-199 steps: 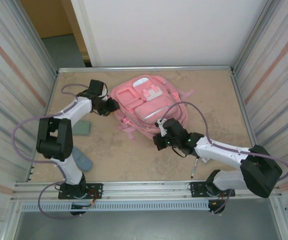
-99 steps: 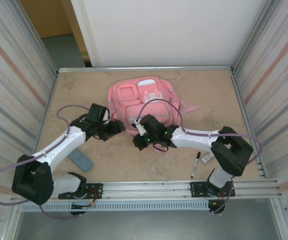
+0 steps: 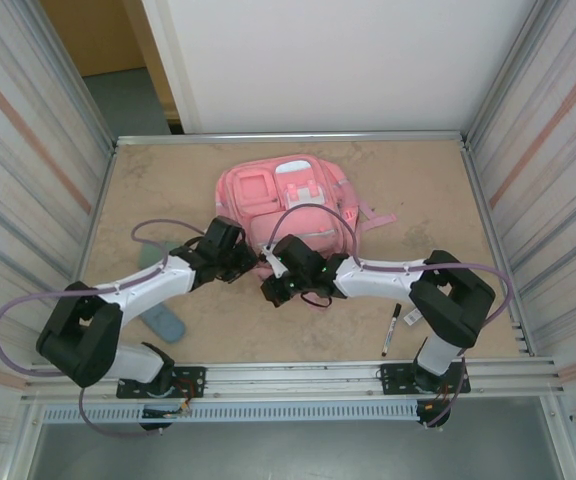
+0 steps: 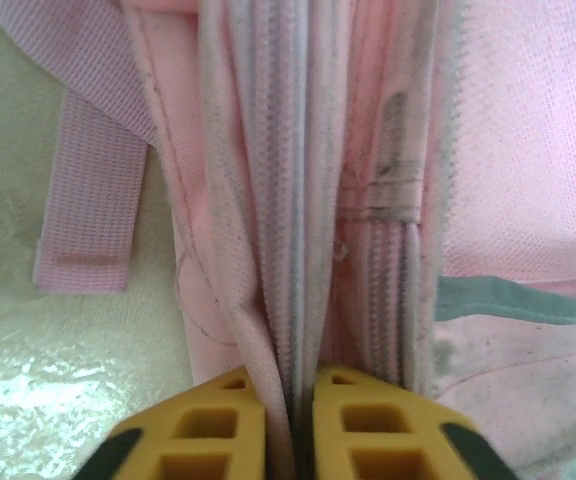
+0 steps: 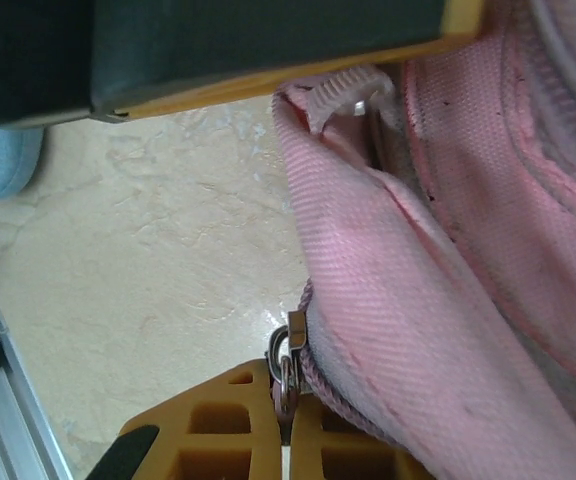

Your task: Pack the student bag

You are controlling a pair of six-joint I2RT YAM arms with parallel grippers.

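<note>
On the far half of the sand-coloured table [image 3: 438, 190], near its middle, the pink student bag [image 3: 288, 200] is seen lying flat with its front pockets turned up. Its near edge is met by both arms, which are bent inward from either side. The left gripper [image 3: 252, 263] is set against the near left corner of the bag. In the left wrist view its yellow fingers [image 4: 213, 435] are pressed together on a ridged zip seam [image 4: 278, 200], and a loose pink strap [image 4: 88, 190] is laid on the table beside the seam. Just beside it, the right gripper [image 3: 272, 289] is placed at the same edge. In the right wrist view its fingers [image 5: 218, 430] are closed, pinching a small metal zip pull [image 5: 286, 362] at the bag's piped rim. A blue object [image 3: 164, 323] is partly covered by the left forearm at the near left. A marker pen [image 3: 393, 330] is left on the table at the near right, well apart from the bag.
</note>
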